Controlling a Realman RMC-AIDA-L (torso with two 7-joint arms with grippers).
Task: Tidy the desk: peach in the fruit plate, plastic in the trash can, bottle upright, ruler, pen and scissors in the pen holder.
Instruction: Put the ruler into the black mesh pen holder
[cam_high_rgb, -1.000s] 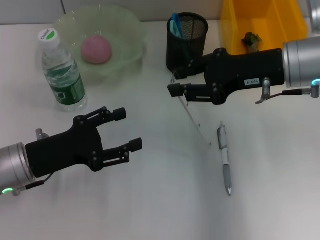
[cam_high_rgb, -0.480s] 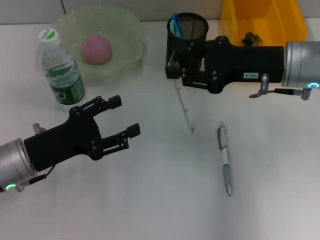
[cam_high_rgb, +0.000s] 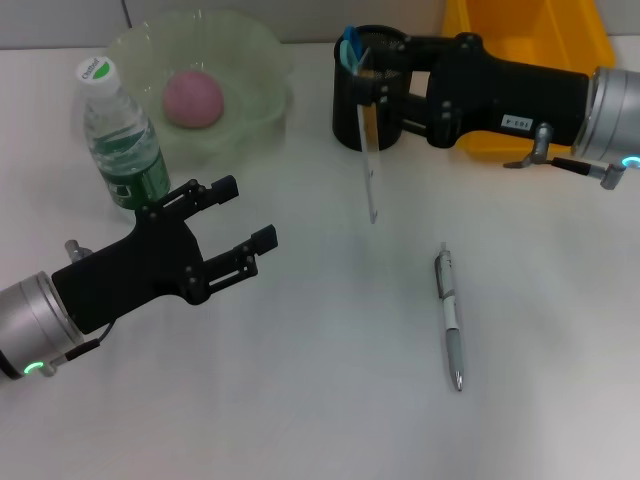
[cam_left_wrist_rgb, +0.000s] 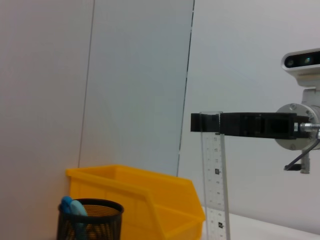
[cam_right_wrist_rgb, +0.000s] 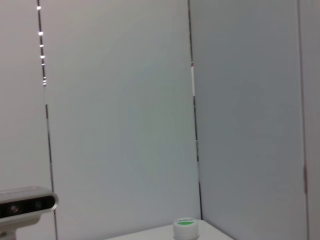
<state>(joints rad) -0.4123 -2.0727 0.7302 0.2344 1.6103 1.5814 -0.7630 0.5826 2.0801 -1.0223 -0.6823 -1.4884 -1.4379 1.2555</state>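
Ruler (cam_high_rgb: 369, 165) hangs near-vertical, clear of the desk (cam_high_rgb: 330, 400), top end pinched in the right gripper (cam_high_rgb: 372, 78) just in front of the pen holder (cam_high_rgb: 375, 70). Scissors (cam_high_rgb: 349, 47) already stand in the holder. Pen (cam_high_rgb: 450, 315) lies flat on the desk, well apart. Left gripper (cam_high_rgb: 235, 225) hovers low near the bottle (cam_high_rgb: 122, 140), fingers spread wide, empty.

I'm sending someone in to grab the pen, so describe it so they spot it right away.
Start from the black mesh pen holder at the back of the white desk. Come toward the near edge, slightly right: the pen lies flat, alone. It is slim, silver-grey and opaque, unlike the clear ruler hanging from the right end effector.
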